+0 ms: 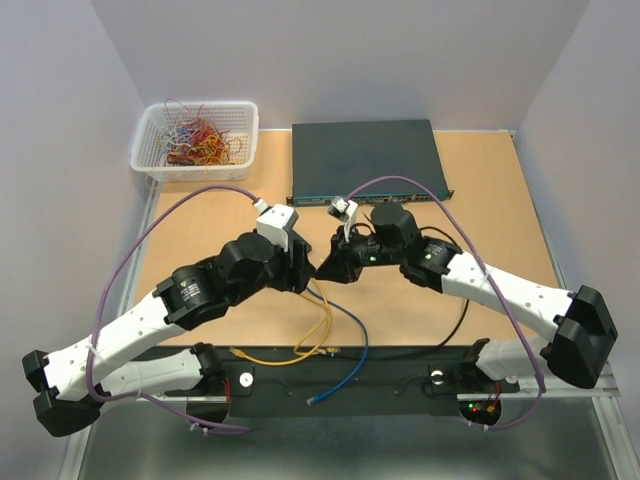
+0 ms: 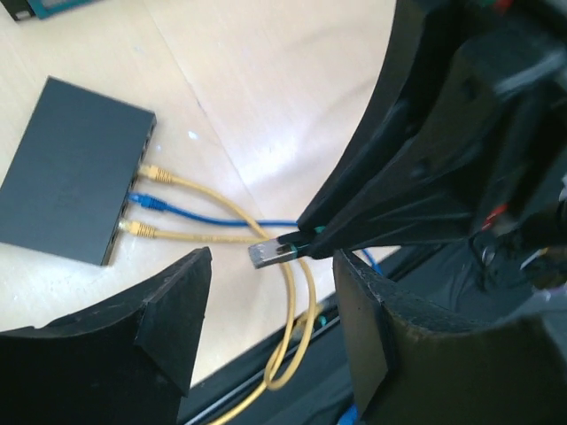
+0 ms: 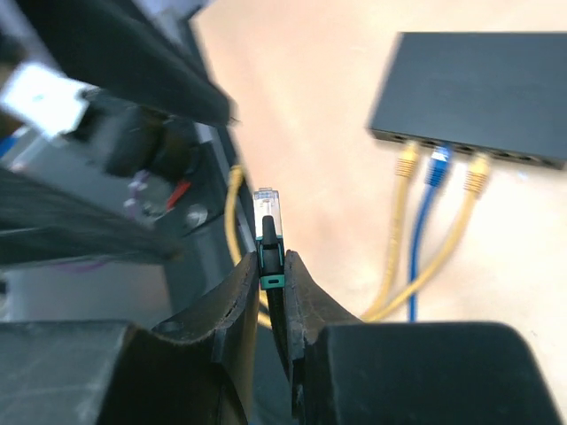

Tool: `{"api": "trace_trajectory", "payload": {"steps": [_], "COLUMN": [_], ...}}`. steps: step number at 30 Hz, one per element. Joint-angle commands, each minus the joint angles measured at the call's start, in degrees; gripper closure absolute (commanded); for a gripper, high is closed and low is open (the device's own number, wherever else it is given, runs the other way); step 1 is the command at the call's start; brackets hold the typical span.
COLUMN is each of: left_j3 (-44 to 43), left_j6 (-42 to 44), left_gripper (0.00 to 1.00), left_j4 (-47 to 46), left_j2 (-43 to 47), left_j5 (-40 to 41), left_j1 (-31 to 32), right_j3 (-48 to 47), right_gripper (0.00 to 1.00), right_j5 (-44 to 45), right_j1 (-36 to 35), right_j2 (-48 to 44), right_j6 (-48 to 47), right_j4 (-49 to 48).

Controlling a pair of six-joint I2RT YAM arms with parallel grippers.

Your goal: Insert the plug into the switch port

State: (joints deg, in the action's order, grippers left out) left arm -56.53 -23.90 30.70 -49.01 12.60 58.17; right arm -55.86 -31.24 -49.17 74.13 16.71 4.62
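Note:
My right gripper [image 3: 270, 257] is shut on the plug [image 3: 268, 212], a clear connector with a teal boot on a black cable. The plug also shows in the left wrist view [image 2: 270, 253], pointing left toward the small black box [image 2: 71, 168]. Its row of switch ports [image 2: 133, 199] holds two yellow cables and a blue cable; more ports show on the box's edge [image 3: 532, 159] in the right wrist view. My left gripper [image 2: 273, 283] is open, its fingers either side of the plug and not touching it. In the top view both grippers meet at mid-table [image 1: 318, 268], hiding the box.
A large dark rack switch [image 1: 365, 158] lies at the back. A white basket of tangled wires [image 1: 195, 138] stands at the back left. Yellow [image 1: 300, 345] and blue [image 1: 345, 370] cables trail to the near rail [image 1: 400, 375].

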Motion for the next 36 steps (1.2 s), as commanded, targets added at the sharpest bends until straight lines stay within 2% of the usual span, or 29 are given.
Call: {"api": "trace_trajectory", "payload": {"steps": [1,4,5,8,11,15,16,19,25,28,32,33,36], "left_j3": [2.9,5.1,5.7,8.7,11.2,16.2,18.8,21.6,22.2,22.9,23.0,23.2,23.7], "left_j6": [-2.3,-3.2,-3.4,-3.3,-5.4,-10.9,-12.2,-15.5,-14.6,-16.0,-16.2,-16.4,-17.2], "left_gripper": [0.31,0.32,0.32,0.32,0.32,0.34,0.35,0.37,0.36,0.36,0.36,0.35,0.34], "left_j4": [-7.7,-11.9,-14.2,-17.9,-22.7,-36.6,-39.5,-46.6,-48.2,-51.3,-53.1,-54.9,-56.8], "left_j2": [0.0,-1.7,-2.6,-4.1,-7.0,-11.1,-11.6,-13.7,-20.1,-25.3,-29.9,-31.5,-34.5], "left_j5": [3.0,-1.7,-5.2,-8.6,-11.7,-20.0,-24.1,-24.1,-11.2,-14.9,-16.8,-20.0,-23.1], "left_j1": [-3.0,-7.8,-11.6,-18.0,-26.5,-35.8,-40.0,-43.4,-45.2,-48.7,-50.1,-50.9,-51.5], "right_j3": [-0.5,-0.5,-0.4,0.0,0.3,1.8,2.6,3.8,3.6,4.5,5.8,6.1,6.5], "right_gripper": [1.0,1.0,1.0,1.0,1.0,1.0,1.0,0.99,1.0,1.0,1.0,1.0,1.0], "right_j5": [15.5,20.8,24.3,30.8,33.3,35.5,36.2,37.7,37.0,37.1,36.3,36.1,36.5], "right_j1": [-0.5,-0.5,-0.5,-0.5,-0.5,-0.6,-0.6,-0.6,-0.6,-0.6,-0.5,-0.6,-0.6], "right_j2": [2.1,3.6,4.5,6.8,11.1,15.0,16.0,17.5,22.1,23.5,24.7,25.1,25.6], "right_j6": [2.6,4.1,4.9,5.5,5.4,6.0,6.2,6.3,6.8,7.5,7.6,7.7,7.5], "right_j4": [-1.6,-1.6,-1.6,-1.6,-2.9,-7.7,-8.7,-12.7,-16.7,-19.8,-22.9,-23.4,-25.1]}}
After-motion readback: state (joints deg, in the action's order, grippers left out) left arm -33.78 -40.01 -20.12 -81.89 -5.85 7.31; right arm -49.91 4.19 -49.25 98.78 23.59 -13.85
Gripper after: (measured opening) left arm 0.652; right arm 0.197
